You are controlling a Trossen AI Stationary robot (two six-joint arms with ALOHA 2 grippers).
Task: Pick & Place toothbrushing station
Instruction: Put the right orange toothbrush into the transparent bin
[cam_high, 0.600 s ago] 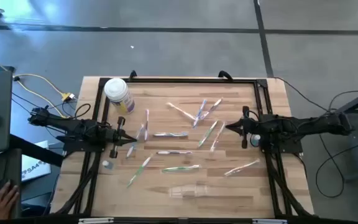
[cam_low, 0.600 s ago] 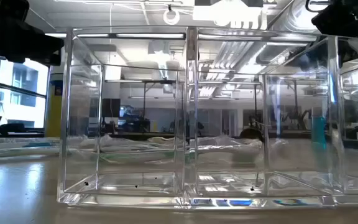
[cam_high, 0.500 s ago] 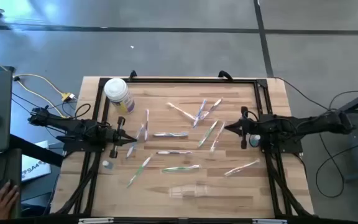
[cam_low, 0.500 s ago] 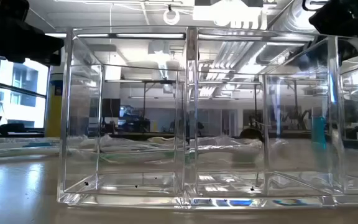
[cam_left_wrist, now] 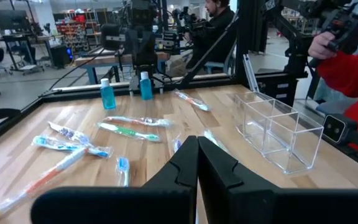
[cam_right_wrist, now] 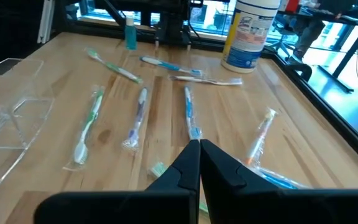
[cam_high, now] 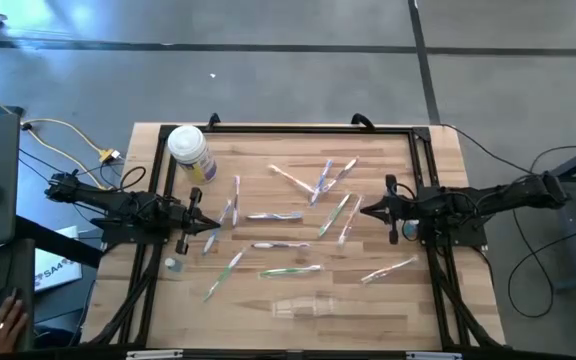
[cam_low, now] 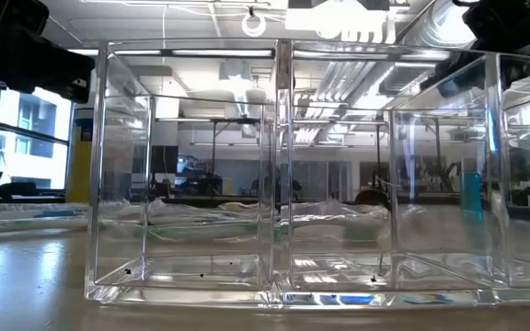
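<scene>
Clear holder (cam_high: pixel 303 307) at table's near edge, faint from above. Toothbrushes (cam_high: pixel 274 216) scattered mid-table. Left gripper (cam_high: pixel 208 224) and right gripper (cam_high: pixel 366 209) both closed, empty, flanking them.

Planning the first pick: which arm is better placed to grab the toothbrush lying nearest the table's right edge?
Right, probably. The right gripper, fingers shut, sits just beyond that toothbrush; the left gripper is across the table, with other brushes between.
</scene>
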